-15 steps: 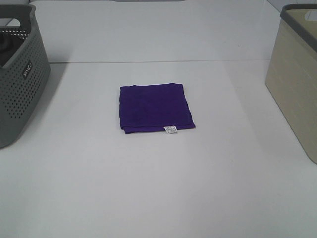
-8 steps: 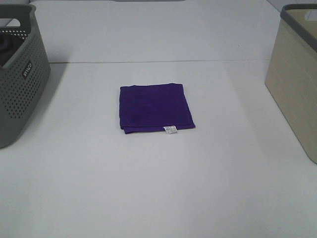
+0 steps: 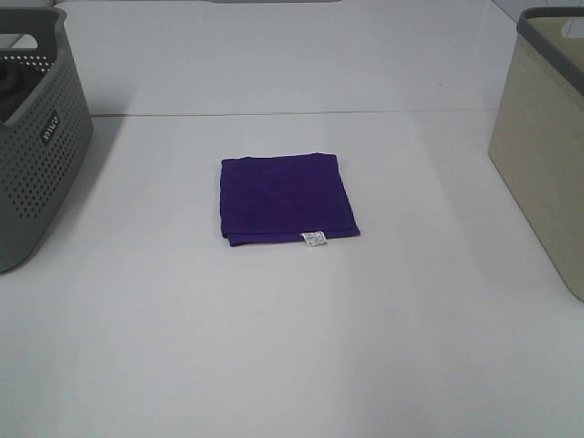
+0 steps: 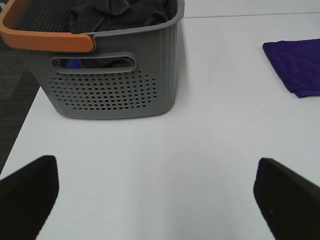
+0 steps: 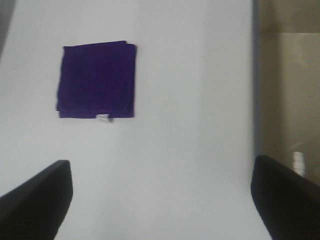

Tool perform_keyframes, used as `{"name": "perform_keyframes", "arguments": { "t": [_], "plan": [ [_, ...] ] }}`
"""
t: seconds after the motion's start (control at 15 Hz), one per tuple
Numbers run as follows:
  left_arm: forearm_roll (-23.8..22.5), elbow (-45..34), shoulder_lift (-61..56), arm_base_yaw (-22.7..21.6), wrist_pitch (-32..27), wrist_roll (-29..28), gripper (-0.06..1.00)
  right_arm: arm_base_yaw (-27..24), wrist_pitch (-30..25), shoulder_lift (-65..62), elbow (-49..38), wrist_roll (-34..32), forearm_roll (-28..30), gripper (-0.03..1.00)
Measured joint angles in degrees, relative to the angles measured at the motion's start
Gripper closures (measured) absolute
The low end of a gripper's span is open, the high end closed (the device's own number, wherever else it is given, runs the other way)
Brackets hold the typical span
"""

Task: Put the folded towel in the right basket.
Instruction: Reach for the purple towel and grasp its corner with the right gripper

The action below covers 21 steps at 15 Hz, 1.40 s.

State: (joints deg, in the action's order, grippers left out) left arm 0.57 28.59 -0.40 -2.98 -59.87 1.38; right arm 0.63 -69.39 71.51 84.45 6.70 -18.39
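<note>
The folded purple towel (image 3: pixel 286 199) is lying flat on the white table (image 3: pixel 274 356), about midway between the two baskets and touching neither. A small white label (image 3: pixel 314 238) is sticking out at the towel's near edge, towards its right corner. The grey basket (image 3: pixel 41 137) is standing at the left edge of the table and the beige basket (image 3: pixel 543 155) at the right edge; the high camera is cutting both off and is showing neither gripper. The left wrist camera is supplying what the high view is hiding: the grey basket's perforated wall with its slot-shaped grip, an orange handle (image 4: pixel 45 40) across the rim, and dark clothes (image 4: pixel 120 12) piled inside. That same view is catching only one side of the towel, well apart from the left gripper (image 4: pixel 159 197), whose two dark fingers are standing spread wide with bare table between them. The right wrist camera is looking down on the whole towel with its label, and on the grey rim and part of the inside of the beige basket, though this part is blurred. The right gripper (image 5: pixel 161 200) is likewise spread wide, its fingers framing bare table, with the towel well apart on one side and the beige basket just beside the other finger. The towel is lying outside the beige basket.
</note>
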Motion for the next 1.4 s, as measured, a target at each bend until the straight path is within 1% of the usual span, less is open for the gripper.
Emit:
{"name": "perform_keyframes", "arguments": {
  "t": [0.13,0.2,0.27,0.33,0.47,0.53,0.6,0.67,0.73,0.8,0.93,1.07,1.2,1.4],
  "plan": [
    [0.00,0.00,0.00,0.00,0.00,0.00,-0.05,0.00,0.00,8.02,3.55,1.95,-7.79,0.04],
    [0.00,0.00,0.00,0.00,0.00,0.00,-0.05,0.34,0.00,11.75,4.53,3.09,-10.26,0.04],
    [0.00,0.00,0.00,0.00,0.00,0.00,-0.05,2.18,0.97,16.04,4.98,3.38,-10.66,0.04],
    [0.00,0.00,0.00,0.00,0.00,0.00,-0.05,5.61,4.35,20.05,4.98,3.78,-10.14,0.04],
    [0.00,0.00,0.00,0.00,0.00,0.00,-0.05,12.49,12.89,29.34,5.67,3.72,-9.85,0.05],
    [0.00,0.00,0.00,0.00,0.00,0.00,-0.05,14.78,14.78,34.03,7.68,3.61,-10.14,0.05],
    [0.00,0.00,0.00,0.00,0.00,0.00,-0.05,16.10,15.18,39.30,10.66,3.61,-10.43,0.05],
    [0.00,0.00,0.00,0.00,0.00,0.00,-0.05,16.21,15.18,41.37,11.97,3.61,-10.43,0.05],
    [0.00,0.00,0.00,0.00,0.00,0.00,-0.05,16.27,14.15,48.64,16.62,3.44,-10.31,0.05],
    [0.00,0.00,0.00,0.00,0.00,0.00,-0.05,16.27,13.69,50.94,18.28,3.44,-10.03,0.05],
    [0.00,0.00,0.00,0.00,0.00,0.00,-0.05,16.16,11.86,58.10,24.41,3.21,-9.57,0.05],
    [0.00,0.00,0.00,0.00,0.00,0.00,-0.05,15.53,9.57,63.71,29.34,1.89,-9.34,0.05],
    [0.00,0.00,0.00,0.00,0.00,0.00,-0.05,14.32,7.91,68.58,32.14,1.20,-8.19,0.06],
    [0.00,0.00,0.00,0.00,0.00,0.00,-0.05,14.27,8.42,71.10,32.26,1.15,-7.73,0.06]
  ]
}}
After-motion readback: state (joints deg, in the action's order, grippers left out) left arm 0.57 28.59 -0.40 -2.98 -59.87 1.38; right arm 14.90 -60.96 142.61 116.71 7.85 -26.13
